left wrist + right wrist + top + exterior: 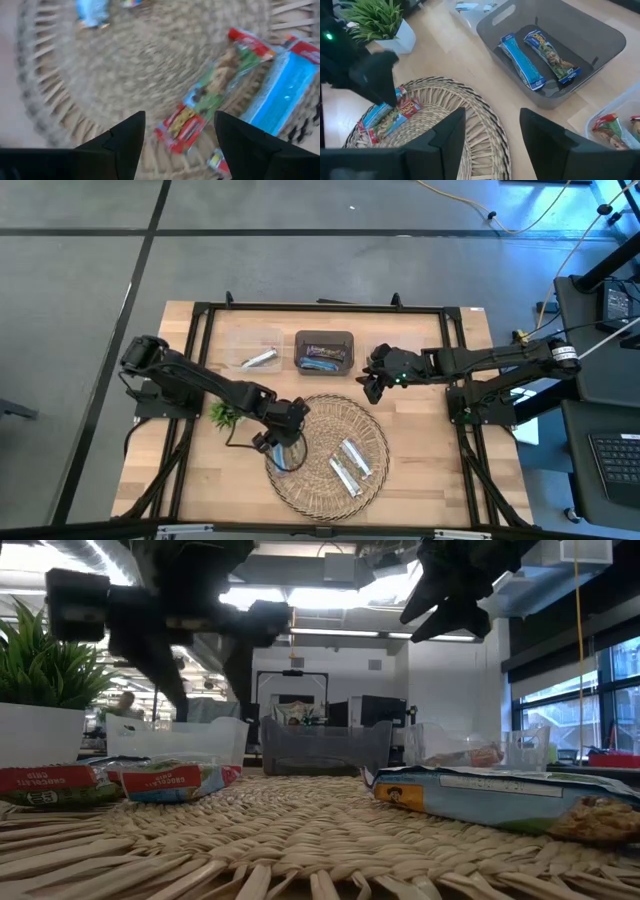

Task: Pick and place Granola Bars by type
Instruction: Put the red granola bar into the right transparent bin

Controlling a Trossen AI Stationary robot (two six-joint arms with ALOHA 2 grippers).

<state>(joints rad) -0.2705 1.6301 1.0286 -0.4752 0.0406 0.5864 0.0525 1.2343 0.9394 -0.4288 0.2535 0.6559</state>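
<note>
- Left gripper (175,137) over the left edge of the wicker tray (375,442), fingers spread, nothing between them, red-green granola bar (212,95) right under the gap
- Blue bar (287,90) lies just beside the red-green one on the weave
- Silvery bars (350,465) on the tray's right part
- Right gripper (372,380) hangs near the grey bin (615,37), fingers apart, empty
- Grey bin holds two blue bars (522,62)
- Clear bin (235,340) holds two bars
</note>
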